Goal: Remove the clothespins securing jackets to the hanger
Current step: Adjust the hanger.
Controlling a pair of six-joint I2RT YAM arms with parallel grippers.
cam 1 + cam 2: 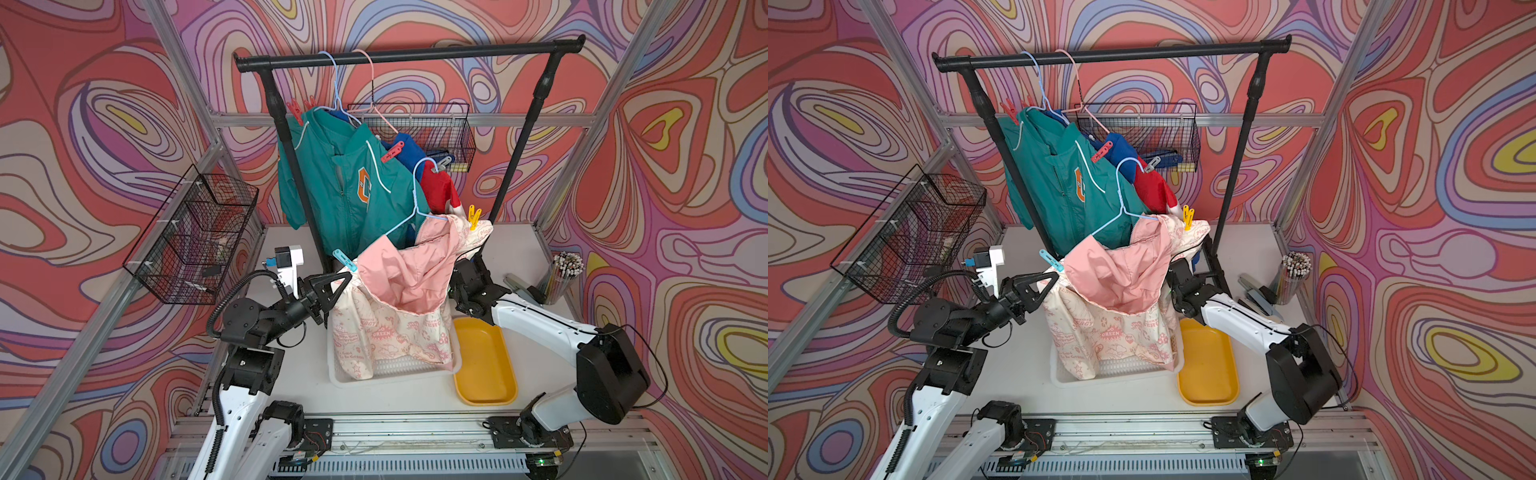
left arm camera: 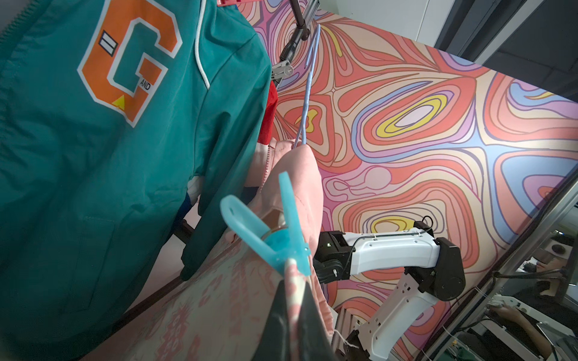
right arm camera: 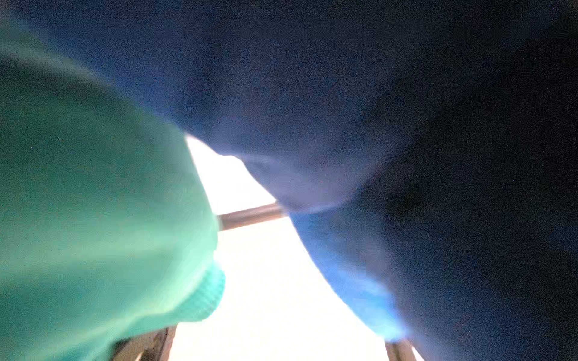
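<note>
Teal-blue clothespin is clipped on the pink jacket's shoulder above the white basket, mid-bench toward the left edge; left gripper is pinched on the printed fabric just under it, not on the peg. Right gripper is buried among the jackets near the rack's right post, fingers spread, nothing seen between them. Likely best: fabric held taut by the left, the peg's splayed tails squeezed fully, then drawn off along its own axis, else cloth gets dragged
</note>
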